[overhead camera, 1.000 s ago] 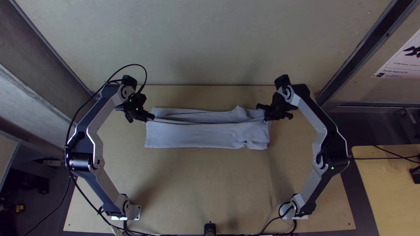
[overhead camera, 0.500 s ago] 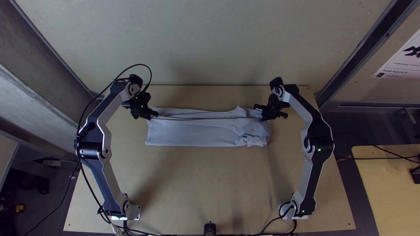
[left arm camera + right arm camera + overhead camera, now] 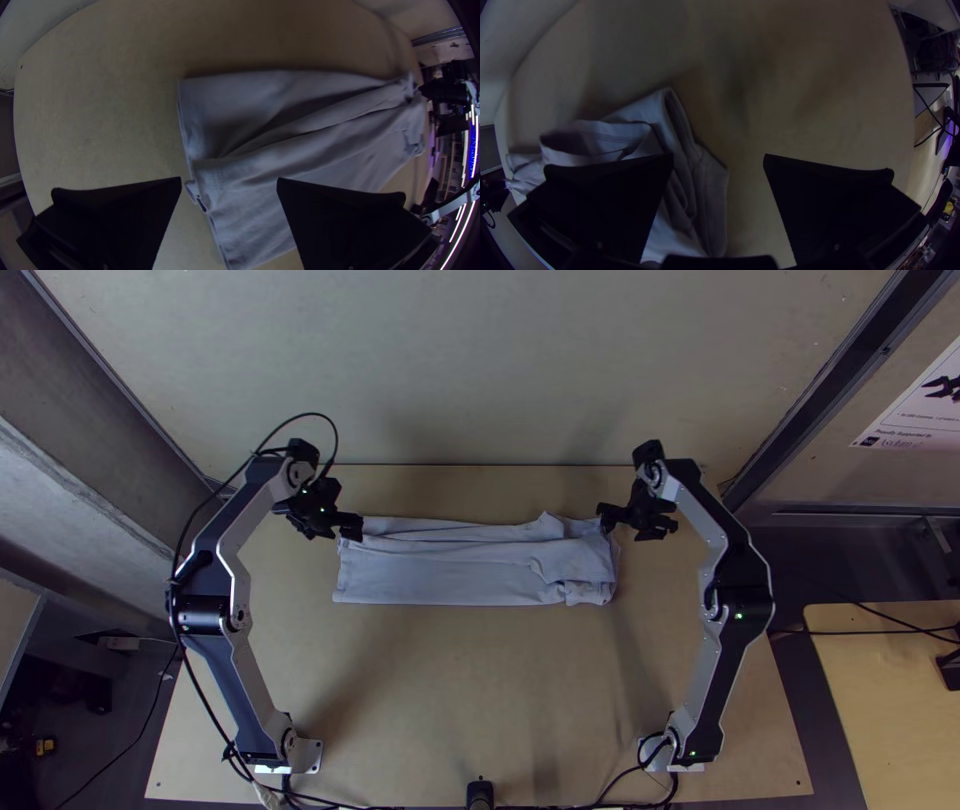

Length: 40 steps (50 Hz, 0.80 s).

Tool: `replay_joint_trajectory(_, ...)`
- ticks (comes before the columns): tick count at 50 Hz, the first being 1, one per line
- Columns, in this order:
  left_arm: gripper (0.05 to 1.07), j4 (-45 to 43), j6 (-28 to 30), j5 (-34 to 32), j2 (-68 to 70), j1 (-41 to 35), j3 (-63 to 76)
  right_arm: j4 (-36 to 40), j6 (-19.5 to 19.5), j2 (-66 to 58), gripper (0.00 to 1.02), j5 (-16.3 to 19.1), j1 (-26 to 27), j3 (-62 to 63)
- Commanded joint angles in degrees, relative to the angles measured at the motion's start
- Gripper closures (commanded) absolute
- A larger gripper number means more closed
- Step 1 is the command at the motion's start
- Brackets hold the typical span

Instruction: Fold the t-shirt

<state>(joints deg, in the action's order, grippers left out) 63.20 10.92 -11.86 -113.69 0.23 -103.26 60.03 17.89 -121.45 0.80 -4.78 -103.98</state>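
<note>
Pale grey, the t-shirt (image 3: pixel 440 575) lies in a folded strip on the table (image 3: pixel 450 700), toward twelve o'clock. The left gripper (image 3: pixel 351 527) at its ten o'clock, the right gripper (image 3: pixel 632 528) at its two: fingers spread wide, grasping nothing. A printed sheet (image 3: pixel 925 405) sits at two o'clock.

A smooth grey panel (image 3: pixel 480 360) stands beyond the light wooden table (image 3: pixel 470 700). A white printed paper sheet (image 3: pixel 920 418) is at far right, a second pale wooden surface (image 3: pixel 885 710) near right, a small yellow object (image 3: pixel 45 747) near left.
</note>
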Motion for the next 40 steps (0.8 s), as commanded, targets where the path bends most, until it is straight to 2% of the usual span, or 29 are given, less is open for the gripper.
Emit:
replay_joint_trajectory(1, 0.09, 1.49, -0.63, -3.88, 3.83, 2.5, 1.31, 0.7, -0.66, 6.84, 0.08, -0.62, 1.26, 2.29)
replay_joint_trajectory(15, 0.09, 1.4, 0.42, -15.65, 4.62, 10.05, 6.23, 0.35, -2.6, 17.3, 0.04, -0.62, 3.19, 5.37)
replay_joint_trajectory(23, 0.09, 0.61, 3.23, -22.68, 3.56, 14.36, 9.31, -0.35, -2.6, 23.1, 0.04, -0.09, 3.81, 5.02)
replay_joint_trajectory(32, 0.09, 0.35, 6.84, -27.17, 0.49, 17.35, 10.45, -1.14, -2.51, 27.84, 0.04, 1.93, 3.81, 5.11)
replay_joint_trajectory(40, 0.09, 0.17, 10.44, -30.77, -3.47, 18.67, 10.89, -2.46, -2.42, 30.04, 0.04, 2.19, 3.37, 4.84)
